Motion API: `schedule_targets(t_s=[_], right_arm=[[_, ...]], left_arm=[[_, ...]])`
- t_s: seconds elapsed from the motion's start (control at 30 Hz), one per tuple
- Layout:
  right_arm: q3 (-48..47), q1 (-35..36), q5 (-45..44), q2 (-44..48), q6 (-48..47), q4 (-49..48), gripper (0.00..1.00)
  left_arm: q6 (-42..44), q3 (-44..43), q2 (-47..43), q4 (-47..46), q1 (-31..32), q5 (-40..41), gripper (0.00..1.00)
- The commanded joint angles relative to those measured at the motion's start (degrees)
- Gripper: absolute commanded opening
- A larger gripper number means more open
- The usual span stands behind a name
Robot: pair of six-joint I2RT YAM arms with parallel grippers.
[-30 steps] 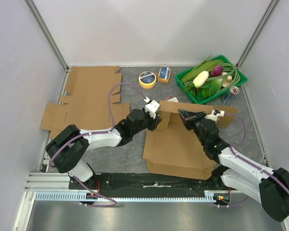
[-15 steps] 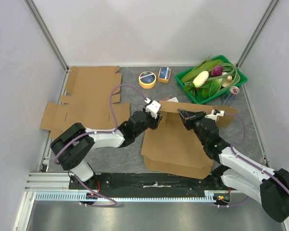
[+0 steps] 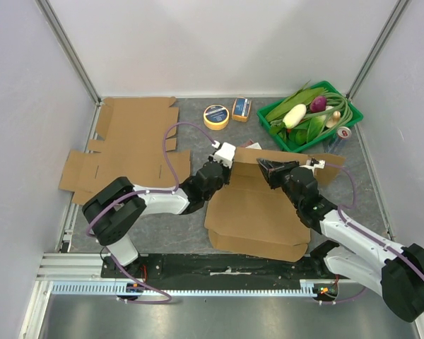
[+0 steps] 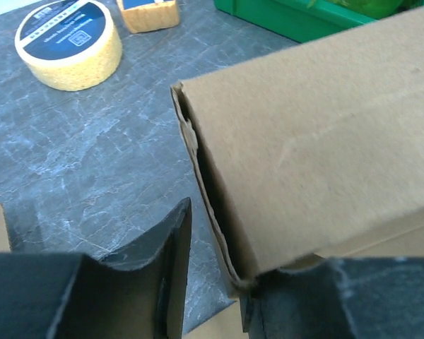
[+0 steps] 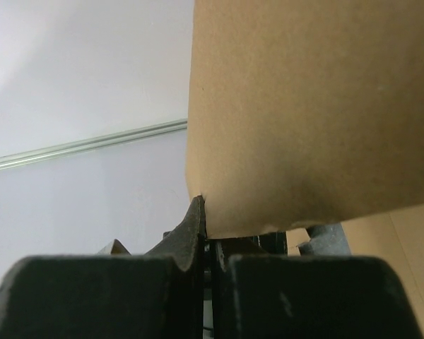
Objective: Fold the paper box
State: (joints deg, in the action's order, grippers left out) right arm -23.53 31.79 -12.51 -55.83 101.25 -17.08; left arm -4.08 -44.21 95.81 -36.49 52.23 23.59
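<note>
The paper box (image 3: 254, 219) is brown cardboard lying flat mid-table, with its back flap (image 3: 290, 159) lifted upright. My right gripper (image 3: 272, 169) is shut on that flap's lower edge; in the right wrist view the flap (image 5: 311, 106) rises straight out of the pinched gripper (image 5: 208, 226). My left gripper (image 3: 226, 166) is at the flap's left end. In the left wrist view the doubled cardboard edge (image 4: 212, 205) sits between its fingers (image 4: 162, 268), against the right one. Bare table shows beside the left one, so the gripper (image 4: 226, 268) is open.
Flat cardboard sheets (image 3: 127, 145) lie at the left. Behind the box are a yellow tape roll (image 3: 216, 116), a small orange box (image 3: 242, 109) and a green basket (image 3: 350, 116) of vegetables, with a small can (image 3: 343, 133) beside it. Walls enclose the table.
My left gripper has widened, then narrowed again at the flap's left end. The box base has slid slightly left and farther back. My right gripper has kept its hold.
</note>
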Motion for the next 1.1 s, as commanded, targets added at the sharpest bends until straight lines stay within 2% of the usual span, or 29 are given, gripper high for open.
schedule_targets(t_s=[0.0, 0.1, 0.13, 0.17, 0.2, 0.3, 0.37, 0.43, 0.5, 0.53, 0.57, 0.6, 0.7, 0.73, 0.83, 0.87, 0.93, 0.97, 1.0, 1.07], right_arm=[[0.06, 0.99, 5.22, -1.03, 5.45, 4.51, 0.0], [-0.03, 1.34, 5.39, -1.21, 6.41, 4.51, 0.0], [-0.03, 1.6, 5.31, -1.56, 6.67, 4.25, 0.0], [-0.03, 1.96, 5.22, -1.56, 7.55, 3.73, 0.0], [-0.11, 2.31, 4.96, -1.73, 7.82, 3.29, 0.0], [-0.46, 3.36, 4.87, -2.44, 9.31, 2.76, 0.0], [-0.38, 4.24, 4.61, -2.7, 9.84, 2.58, 0.0], [-0.38, 4.33, 4.25, -2.53, 10.11, 2.58, 0.0], [-0.38, 4.33, 3.29, -2.09, 9.67, 3.02, 0.0], [-0.46, 4.33, 3.2, -2.09, 9.23, 3.19, 0.0], [-0.81, 4.33, 3.02, -2.0, 9.05, 3.63, 0.0], [-0.82, 4.33, 2.76, -2.0, 8.7, 3.37, 0.0], [-0.55, 4.33, 2.23, -1.65, 8.26, 2.93, 0.0], [-0.47, 4.33, 2.14, -1.56, 7.91, 2.84, 0.0], [-0.03, 4.24, 2.32, -1.65, 7.65, 2.84, 0.0], [-0.11, 4.24, 2.4, -1.91, 7.04, 2.58, 0.0], [-0.2, 4.24, 3.02, -2.61, 6.24, 1.88, 0.0], [-0.46, 4.24, 3.8, -2.87, 4.85, 1.53, 0.02], [-0.73, 4.24, 4.16, -3.05, 4.05, 1.61, 0.03], [-1.08, 4.24, 4.95, -3.84, 2.64, 0.92, 0.04]], left_arm=[[-1.29, -3.6, 1.75, -1.84, 0.07, 7.51, 0.37], [-1.89, -6.59, 3.94, 1.57, 0.94, 13.82, 0.21], [-2.42, -7.81, 4.82, 3.69, 1.38, 16.28, 0.08], [-3.21, -10.87, 5.69, 6.06, 1.56, 21.27, 0.02], [-4.61, -12.21, 7.7, 10.78, 2.26, 23.58, 0.02], [-7.42, -14.33, 10.09, 15.29, 2.7, 30.27, 0.02], [-7.96, -12.93, 10.01, 14.79, 2.79, 31.24, 0.02], [-7.53, -11.09, 9.05, 10.32, 2.79, 31.43, 0.02], [-3.51, -7.31, 7.91, 4.96, 2.79, 27.49, 0.02], [-2.0, -4.78, 6.16, -0.89, 2.71, 24.16, 0.02], [0.01, -3.71, 5.1, -2.6, 2.79, 15.69, 0.02], [0.12, -3.09, 3.87, -2.97, 2.62, 12.3, 0.04], [-1.28, -2.2, 0.26, -0.61, 2.44, 6.56, 0.28], [-1.81, -0.98, -0.79, -0.25, 2.44, 6.12, 0.41], [-4.18, 2.7, -7.19, 0.8, 2.44, 2.87, 0.56], [-4.71, 3.85, -10.87, 0.81, 2.44, -0.88, 0.59], [-5.33, 7.53, -15.46, 1.86, 2.44, -4.5, 0.71], [-5.68, 8.95, -17.83, 2.82, 2.44, -6.96, 0.72], [-6.9, 10.53, -24.03, 5.0, 2.44, -7.59, 0.72], [-10.49, 15.19, -31.17, 8.08, 2.09, -8.91, 0.79]])
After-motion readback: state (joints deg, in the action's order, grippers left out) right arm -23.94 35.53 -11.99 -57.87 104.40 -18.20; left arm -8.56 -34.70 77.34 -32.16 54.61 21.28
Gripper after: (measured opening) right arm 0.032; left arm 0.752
